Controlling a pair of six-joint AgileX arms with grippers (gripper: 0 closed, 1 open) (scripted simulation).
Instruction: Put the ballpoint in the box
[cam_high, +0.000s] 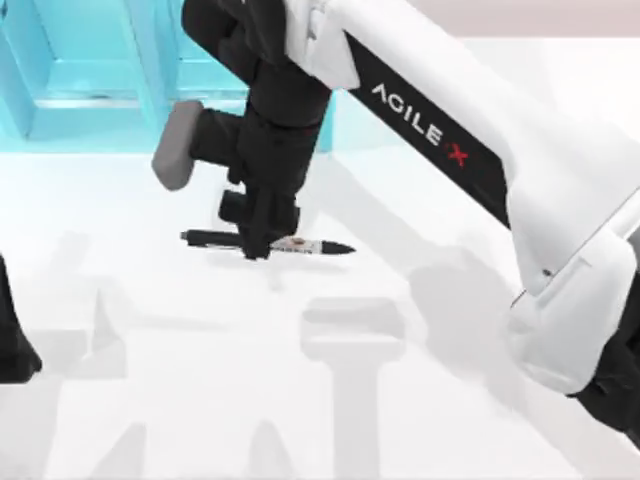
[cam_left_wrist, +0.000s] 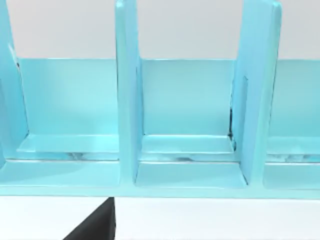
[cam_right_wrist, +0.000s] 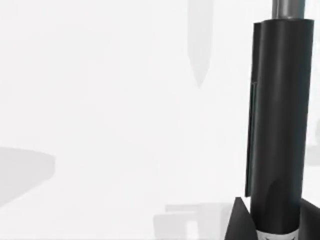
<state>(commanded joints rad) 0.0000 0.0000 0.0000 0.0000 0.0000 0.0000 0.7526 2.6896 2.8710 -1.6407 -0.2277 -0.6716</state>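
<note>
1. Ballpoint (cam_high: 270, 241) hangs flat near the middle of the desk (cam_high: 150, 300), parallel to the far edge, with its pointed tip toward the right edge and its blunt end toward the left edge. No shadow sits just under it, so I judge it is lifted clear of the desk.
2. Right gripper (cam_high: 258, 240) comes straight down on the ballpoint near its middle, beside the white band. In the right wrist view the black barrel (cam_right_wrist: 277, 125) sits between the 2 fingers (cam_right_wrist: 240, 220), so I judge the gripper is clamped on the pen.
3. The box (cam_high: 90, 70), light blue with upright dividers, stands at the far left corner of the desk. The left wrist view looks into its compartments (cam_left_wrist: 187, 150).
4. The left arm (cam_high: 15, 340) is parked at the left edge.
5. To do this step well, I would keep the grip firm, raise the pen level until it is above the box walls, then carry it toward the far left corner over 1 compartment.
</note>
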